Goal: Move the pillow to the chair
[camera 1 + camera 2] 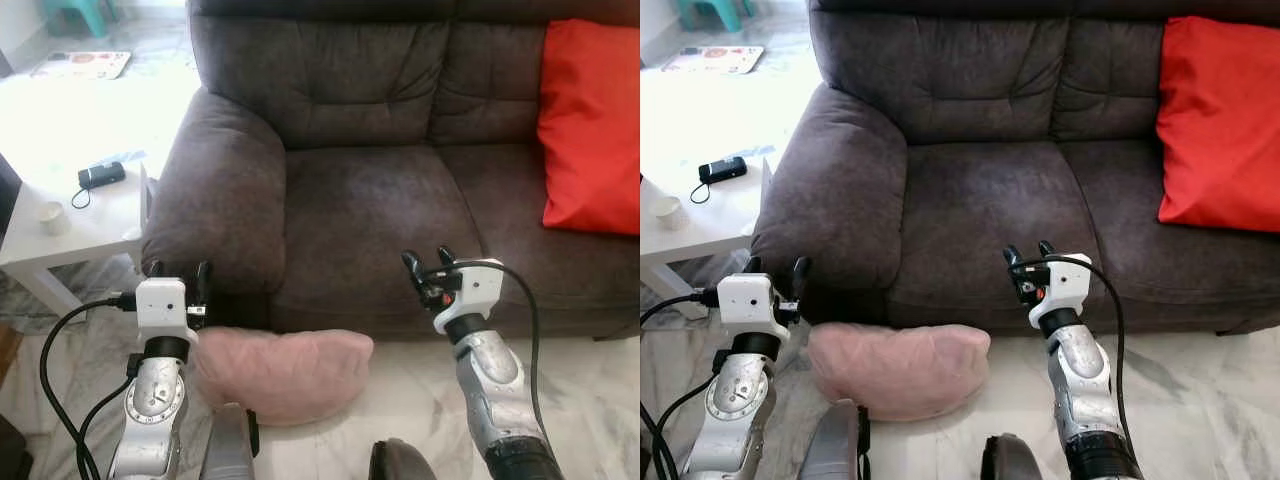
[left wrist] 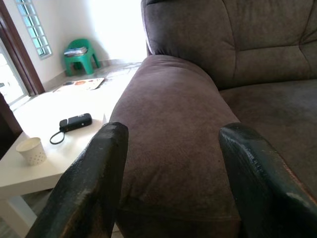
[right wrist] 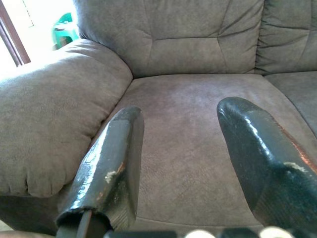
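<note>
L pincer & R pincer spread, empty; pink pillow on floor, long axis left-right.

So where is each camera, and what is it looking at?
Left eye view: on the head, looking down at the sofa, pink pillow on the floor, and both arms with the left gripper and right gripper.
Right eye view: beside it, same scene, plus the red pillow.
Left wrist view: on the left wrist, looking past open fingers at the armrest and table.
Right wrist view: on the right wrist, looking past open fingers at the seat.
All views share the sofa.
</note>
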Available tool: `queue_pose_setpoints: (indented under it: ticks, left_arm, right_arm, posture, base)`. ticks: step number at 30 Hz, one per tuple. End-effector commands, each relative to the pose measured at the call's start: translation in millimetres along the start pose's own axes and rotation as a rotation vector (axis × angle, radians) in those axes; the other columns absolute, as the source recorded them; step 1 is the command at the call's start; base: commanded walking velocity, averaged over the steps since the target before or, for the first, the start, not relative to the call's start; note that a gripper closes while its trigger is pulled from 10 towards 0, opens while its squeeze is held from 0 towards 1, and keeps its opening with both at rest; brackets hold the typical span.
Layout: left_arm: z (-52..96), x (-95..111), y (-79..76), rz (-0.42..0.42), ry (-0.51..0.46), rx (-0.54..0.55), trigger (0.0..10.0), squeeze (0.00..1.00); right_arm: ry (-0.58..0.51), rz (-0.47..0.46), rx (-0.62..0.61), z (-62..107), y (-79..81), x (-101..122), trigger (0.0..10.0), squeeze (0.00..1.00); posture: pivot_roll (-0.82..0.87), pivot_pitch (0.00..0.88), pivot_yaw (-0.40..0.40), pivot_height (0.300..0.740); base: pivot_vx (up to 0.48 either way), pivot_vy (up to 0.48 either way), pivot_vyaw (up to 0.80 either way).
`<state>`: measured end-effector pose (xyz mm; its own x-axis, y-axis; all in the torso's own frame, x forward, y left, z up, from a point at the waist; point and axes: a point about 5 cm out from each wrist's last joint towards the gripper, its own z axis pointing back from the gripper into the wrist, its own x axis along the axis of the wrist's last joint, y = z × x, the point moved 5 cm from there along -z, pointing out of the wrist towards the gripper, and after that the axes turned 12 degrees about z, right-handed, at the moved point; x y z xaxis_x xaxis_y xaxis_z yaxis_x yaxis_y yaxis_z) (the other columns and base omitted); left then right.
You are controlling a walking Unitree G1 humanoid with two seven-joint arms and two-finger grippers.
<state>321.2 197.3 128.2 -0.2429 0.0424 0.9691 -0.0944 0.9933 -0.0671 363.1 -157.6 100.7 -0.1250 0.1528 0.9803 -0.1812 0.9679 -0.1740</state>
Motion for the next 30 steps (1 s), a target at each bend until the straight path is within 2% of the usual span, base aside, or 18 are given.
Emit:
queue_pose_setpoints:
  ticks: [1, 8, 23, 30]
  left_arm:
    - [1.6, -4, 0.1, -0.002, 0.02, -0.003, 10.0, 0.0]
    - [1.4, -4, -0.2, 0.0, 0.023, -0.003, 10.0, 0.0]
    - [2.3, -7, 0.3, 0.007, 0.032, 0.0, 10.0, 0.0]
    - [2.6, -8, 1.5, 0.009, 0.035, 0.0, 10.0, 0.0]
  right_arm:
    - [0.015, 0.001, 0.007, 1.6, 0.2, -3, 10.0, 0.0]
    - [-0.027, -0.007, 0.019, 2.8, 4.6, 3, 10.0, 0.0]
    - [-0.018, 0.0, 0.007, 3.3, 0.0, 1, 10.0, 0.0]
    - [0.044, -0.006, -0.034, 0.9, -5.4, -7, 10.0, 0.0]
  posture:
    - [0.08, 0.12, -0.033, 0.581]
    - [0.08, 0.123, -0.035, 0.571]
    - [0.08, 0.128, -0.039, 0.571]
    - [0.08, 0.129, -0.037, 0.566]
  base:
    - [0.0, 0.0, 0.0]
    - [0.0, 0.0, 0.0]
    - [0.0, 0.0, 0.0]
    - [0.0, 0.0, 0.0]
